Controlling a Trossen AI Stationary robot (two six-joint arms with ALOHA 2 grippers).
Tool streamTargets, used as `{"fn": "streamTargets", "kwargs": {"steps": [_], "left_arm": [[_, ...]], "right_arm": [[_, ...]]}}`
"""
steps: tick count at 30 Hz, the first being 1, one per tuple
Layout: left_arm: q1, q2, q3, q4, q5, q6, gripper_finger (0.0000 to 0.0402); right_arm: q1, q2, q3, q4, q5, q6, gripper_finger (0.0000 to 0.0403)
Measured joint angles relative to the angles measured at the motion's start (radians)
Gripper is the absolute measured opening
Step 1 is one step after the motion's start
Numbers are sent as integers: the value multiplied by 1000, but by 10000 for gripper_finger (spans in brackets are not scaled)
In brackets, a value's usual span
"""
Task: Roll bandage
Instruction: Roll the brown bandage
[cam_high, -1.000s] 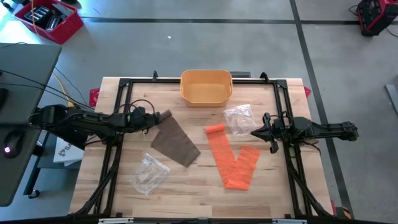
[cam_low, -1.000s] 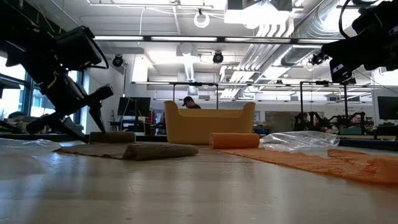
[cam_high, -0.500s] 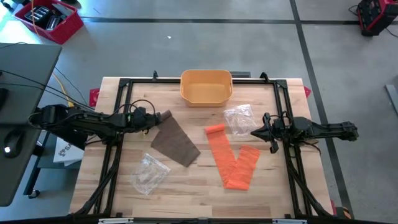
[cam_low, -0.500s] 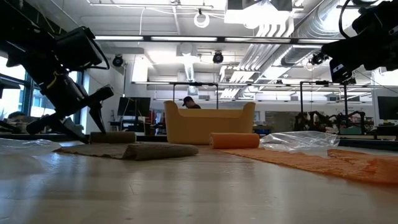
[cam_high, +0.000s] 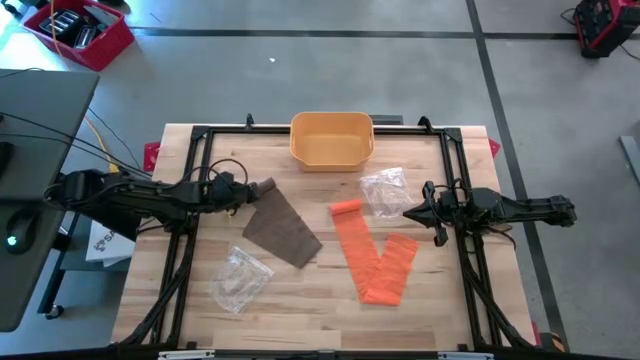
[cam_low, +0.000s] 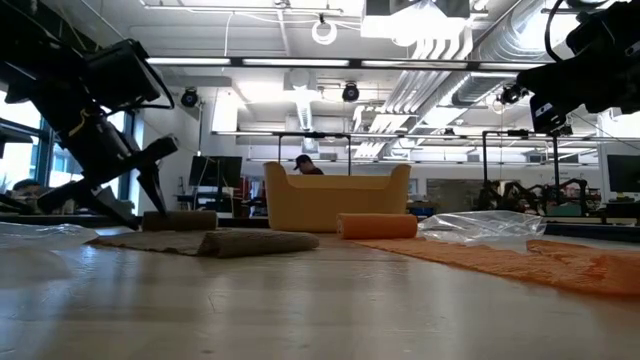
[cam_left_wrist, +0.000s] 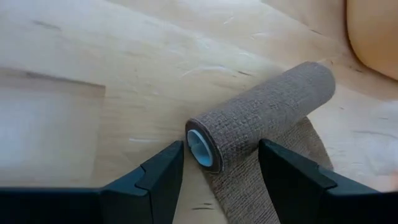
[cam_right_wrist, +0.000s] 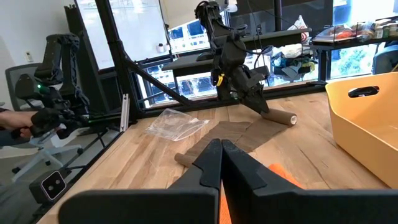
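The left gripper (cam_left_wrist: 214, 171) is open, its fingers (cam_left_wrist: 163, 171) astride the rolled end of the brown bandage (cam_left_wrist: 261, 115) near the table's (cam_high: 300, 300) left side. The right gripper (cam_high: 408, 213) waits closed beside the orange bandage (cam_high: 375, 255).

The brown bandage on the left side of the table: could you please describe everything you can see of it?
The brown bandage is a woven, elastic-looking strip, partly rolled on a pale blue core. The rolled end lies on its side on the wooden table, near the yellow bin; the loose tail lies flat, running diagonally toward the table's middle. The left gripper, open, straddles the roll's core end without clearly touching it.
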Motion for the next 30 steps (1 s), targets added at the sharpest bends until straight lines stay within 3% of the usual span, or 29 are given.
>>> {"fn": "streamTargets", "kwargs": {"steps": [10,22,30], "left_arm": [[0,-7,-1,23,-17,7,194],[0,34,-1,45,-86,7,125],[0,129,1,118,-108,6,107]], "right_arm": [[0,0,0,0,0,0,0],[0,0,0,0,0,0,0],[0,0,0,0,0,0,0]]}}
